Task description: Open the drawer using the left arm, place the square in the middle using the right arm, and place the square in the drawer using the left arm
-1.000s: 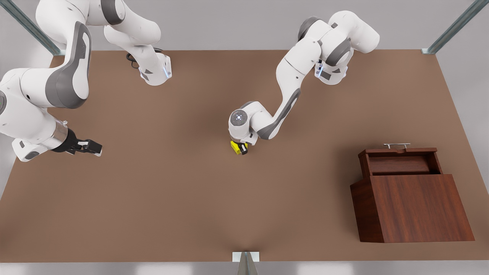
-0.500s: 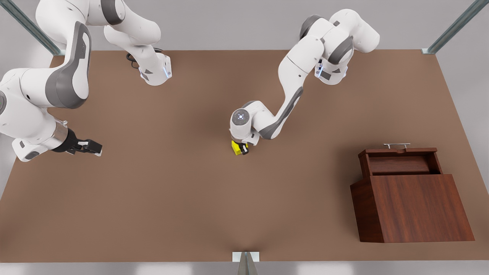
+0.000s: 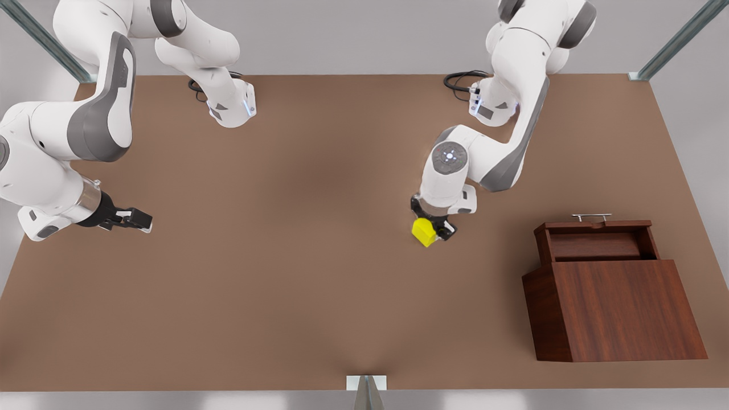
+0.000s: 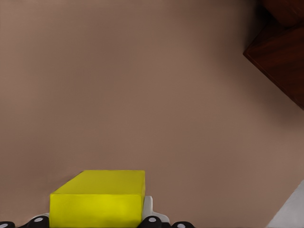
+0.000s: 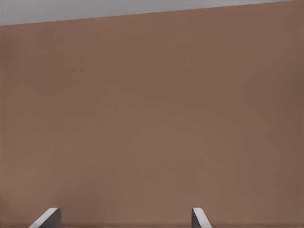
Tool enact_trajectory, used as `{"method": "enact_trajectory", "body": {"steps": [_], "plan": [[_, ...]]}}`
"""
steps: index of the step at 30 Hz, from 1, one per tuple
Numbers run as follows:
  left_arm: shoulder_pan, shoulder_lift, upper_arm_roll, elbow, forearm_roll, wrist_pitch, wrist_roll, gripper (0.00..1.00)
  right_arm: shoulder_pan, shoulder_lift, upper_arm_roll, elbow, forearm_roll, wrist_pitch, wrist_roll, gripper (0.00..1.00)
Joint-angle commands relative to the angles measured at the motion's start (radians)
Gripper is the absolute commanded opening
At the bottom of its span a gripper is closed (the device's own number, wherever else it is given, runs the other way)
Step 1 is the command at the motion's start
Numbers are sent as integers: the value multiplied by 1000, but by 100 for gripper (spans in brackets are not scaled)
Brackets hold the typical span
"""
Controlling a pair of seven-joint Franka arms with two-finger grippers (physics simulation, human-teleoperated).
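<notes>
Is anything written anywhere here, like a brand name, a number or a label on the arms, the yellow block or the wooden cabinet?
No readable text anywhere.
Yellow square, held by the left gripper: plain faces, no print.
Drawer and its cabinet: bare wood grain, no label.
Arms: a ring of small dots on a round joint cap, a mark, not letters.
Right gripper, waiting at the front view's left: no marking.
</notes>
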Motion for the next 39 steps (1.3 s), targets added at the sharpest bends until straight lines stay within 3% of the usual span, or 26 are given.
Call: {"method": "enact_trajectory", "body": {"steps": [1, 9, 17, 26, 36, 39], "plan": [[69, -30, 0, -7, 12, -167, 136, 72, 0, -1, 0, 0, 0, 1, 0, 100], [158, -201, 21, -125, 13, -302, 748, 72, 0, -1, 0, 0, 2, 1, 0, 100], [406, -203, 21, -142, 15, -223, 1467, 72, 0, -1, 0, 0, 2, 1, 0, 100], [500, -172, 49, -142, 18, -92, 2096, 72, 0, 0, 0, 0, 2, 1, 0, 100], [555, -91, 52, -166, 16, 61, 2185, 72, -5, -1, 0, -1, 2, 0, 0, 100], [555, -122, 52, -212, 8, 51, 1883, 72, -21, -1, 1, -10, 3, 0, 0, 100]]}}
